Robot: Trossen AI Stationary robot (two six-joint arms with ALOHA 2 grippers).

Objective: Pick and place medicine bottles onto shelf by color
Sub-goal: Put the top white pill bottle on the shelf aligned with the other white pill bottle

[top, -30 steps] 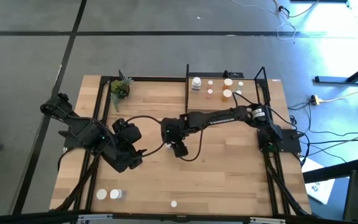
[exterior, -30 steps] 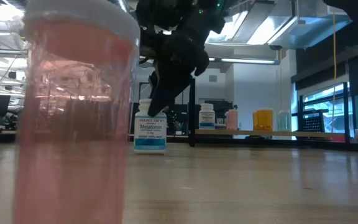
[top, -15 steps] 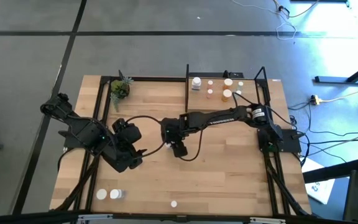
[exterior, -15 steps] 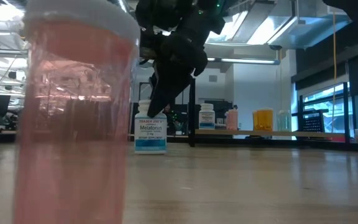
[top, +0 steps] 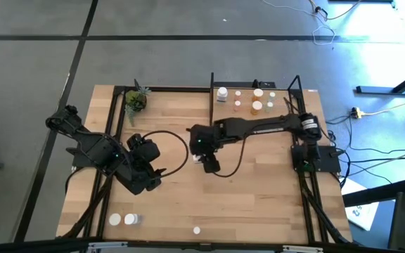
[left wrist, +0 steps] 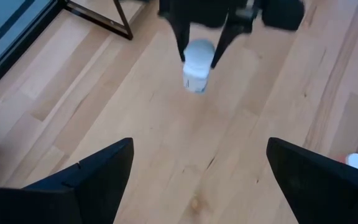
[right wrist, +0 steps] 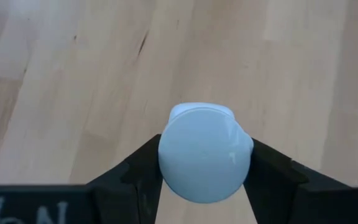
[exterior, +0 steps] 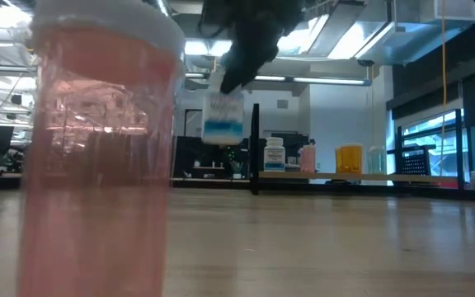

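- My bench [top: 259, 204] is pale wooden planks with a thin black frame round the edges, standing on a grey floor [top: 188, 63] crossed by dark seams.
- From table height I look into a big open room: ceiling lights, tall windows on the right, dark fittings at the back.
- The shelf [top: 255, 98] sits at the far side of the bench between black posts; on it I count a white bottle [top: 222, 93] at the left end and a few small orange and white ones [top: 257, 106] beside it (in the low view they read as white, pink, amber and pale green).
- A small potted plant [top: 136, 100] stands at the far left corner.
- My right gripper [top: 209, 163] is over the middle of the bench, its jaws clamped on the cap end of a white bottle with a blue band [exterior: 223, 118], which hangs clear of the wood.
- Its label is too blurred for me to read.
- My left gripper [top: 159, 171] waits high on the left side, jaws wide apart, holding nothing.
- A pink bottle [exterior: 97, 157] stands right against the low camera, filling the left of that view.
- Two white-capped bottles [top: 121, 220] and one more [top: 197, 230] sit near the front edge.
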